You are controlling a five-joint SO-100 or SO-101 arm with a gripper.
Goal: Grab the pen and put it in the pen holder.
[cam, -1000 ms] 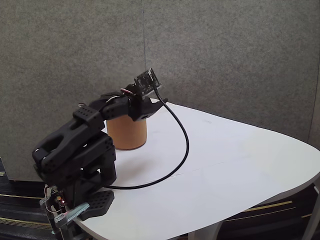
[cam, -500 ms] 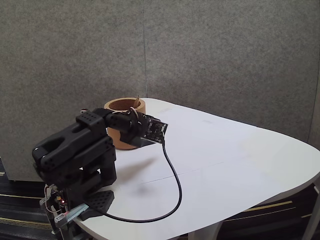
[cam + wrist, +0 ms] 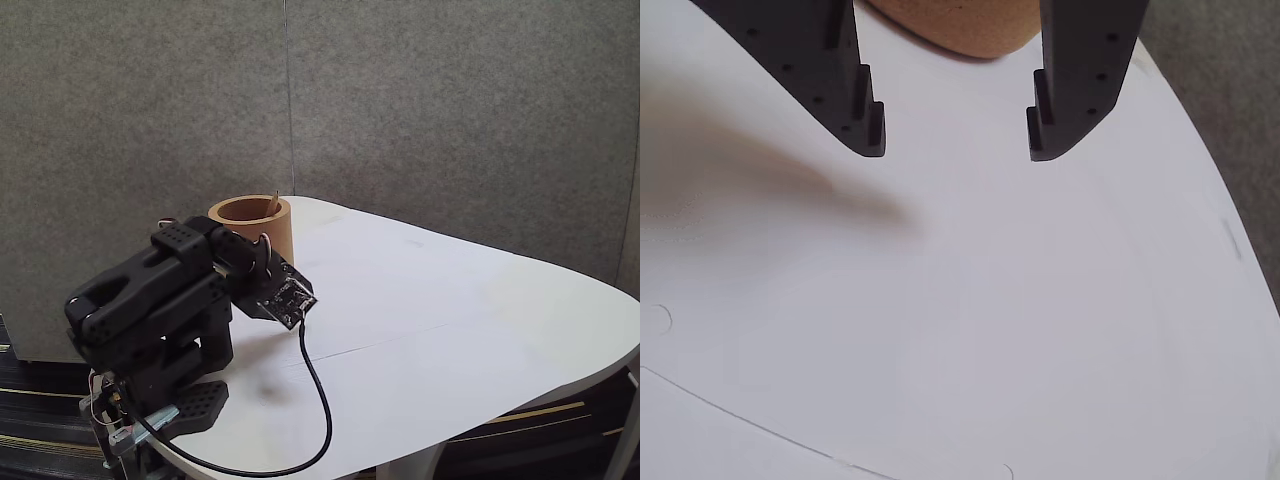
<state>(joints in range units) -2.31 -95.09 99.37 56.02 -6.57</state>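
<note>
In the wrist view the gripper (image 3: 956,148) is seen wide open with nothing between its 2 fingers (image 3: 865,120), low over the white table (image 3: 1040,330). In the fixed view the pen (image 3: 274,202) is seen standing inside the pen holder (image 3: 250,228) at the table's far left, only its tip showing above the rim.

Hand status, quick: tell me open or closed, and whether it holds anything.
Hand: open, nothing between its fingers, above the bare white table.

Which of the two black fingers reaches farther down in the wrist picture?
The right finger ends very slightly lower than the left finger. Both are apart and empty over the white table, the brown pen holder behind them.
</note>
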